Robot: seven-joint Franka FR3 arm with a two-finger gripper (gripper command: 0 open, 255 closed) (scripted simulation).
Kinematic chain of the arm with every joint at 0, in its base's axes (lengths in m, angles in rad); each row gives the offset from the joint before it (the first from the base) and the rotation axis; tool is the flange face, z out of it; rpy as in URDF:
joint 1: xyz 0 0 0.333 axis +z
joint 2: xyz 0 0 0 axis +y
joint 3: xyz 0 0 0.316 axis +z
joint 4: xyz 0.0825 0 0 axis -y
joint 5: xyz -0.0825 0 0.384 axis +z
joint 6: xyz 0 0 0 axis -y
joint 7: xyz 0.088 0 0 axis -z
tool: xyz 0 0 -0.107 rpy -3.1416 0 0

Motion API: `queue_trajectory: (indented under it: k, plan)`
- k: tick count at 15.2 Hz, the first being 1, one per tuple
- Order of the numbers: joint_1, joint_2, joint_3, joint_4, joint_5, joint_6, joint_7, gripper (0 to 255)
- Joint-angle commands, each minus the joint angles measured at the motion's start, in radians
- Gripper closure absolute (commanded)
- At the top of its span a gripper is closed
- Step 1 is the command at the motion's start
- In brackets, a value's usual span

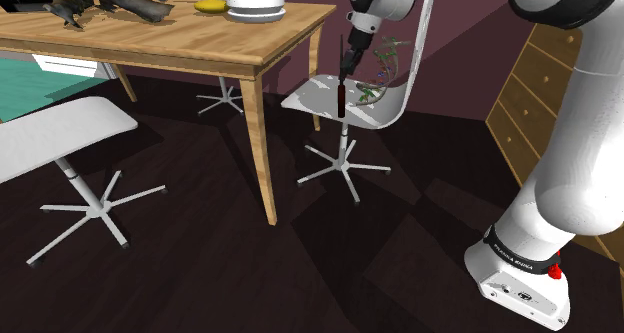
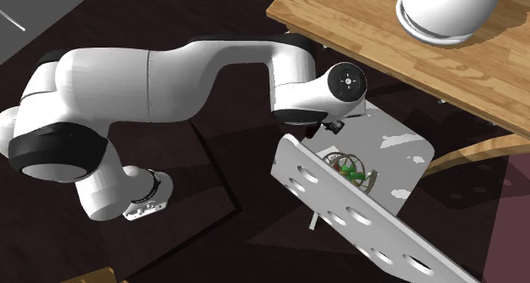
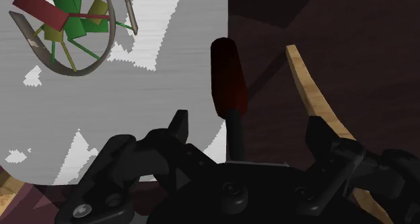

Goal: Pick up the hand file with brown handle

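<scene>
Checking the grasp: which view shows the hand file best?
Wrist view: the hand file shows its reddish handle and thin shaft close up. Shoulder view: small, dark, by the white chair. Second exterior view: hidden behind the arm.

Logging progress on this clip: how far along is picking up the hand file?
Looks done: the tool is lined up on the hand file, which stands upright under it, dark red-brown handle downward, at the edge of the white chair seat. In hand: the grasp or lift; I cannot tell whether the file is clear of the seat. Left: raising it away.
</scene>
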Motion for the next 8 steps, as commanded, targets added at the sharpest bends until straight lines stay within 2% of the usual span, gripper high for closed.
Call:
queue_trajectory:
  k: [1, 8]
  plan:
    - [-0.011, 0.033, 0.002, 0.025, 0.021, 0.009, -0.021, 0]
    - [-0.013, 0.059, 0.01, -0.028, 0.045, 0.082, -0.051, 0]
